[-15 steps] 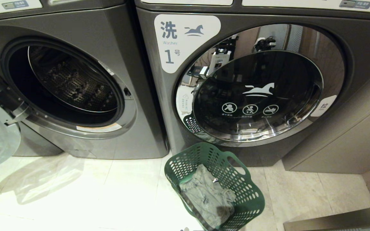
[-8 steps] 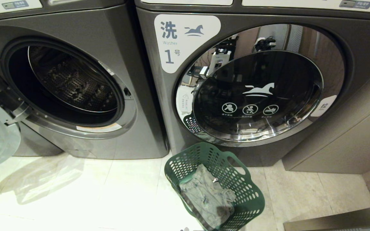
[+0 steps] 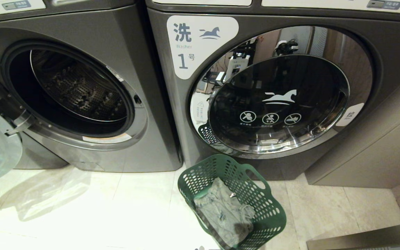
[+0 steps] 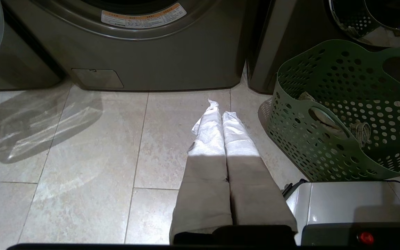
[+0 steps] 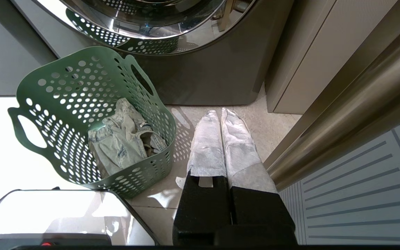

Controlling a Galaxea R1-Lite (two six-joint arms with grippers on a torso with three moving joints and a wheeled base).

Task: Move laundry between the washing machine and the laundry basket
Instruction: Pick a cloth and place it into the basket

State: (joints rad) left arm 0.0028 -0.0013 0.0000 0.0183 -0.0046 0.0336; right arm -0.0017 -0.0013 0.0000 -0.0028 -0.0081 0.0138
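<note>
The faded grey-green denim garment (image 3: 222, 213) is left crumpled inside the dark green perforated plastic basket (image 3: 200, 173), parked just before the closed machine labelled 1 (image 3: 273, 100). Beside the basket, the open-doored dark grey washer (image 3: 71, 90) is ready for loading. Left gripper (image 4: 219, 107) and right gripper (image 5: 219, 113) are kept near the basket, jaws pressed together (nothing held).

The laundry (image 5: 123, 144) lies inside the laundry basket (image 5: 61, 90), beside the right gripper's (image 5: 220, 114) closed fingers (image 5: 207, 146).

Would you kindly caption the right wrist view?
Shut right gripper hangs above floor beside green laundry basket holding denim laundry.
</note>
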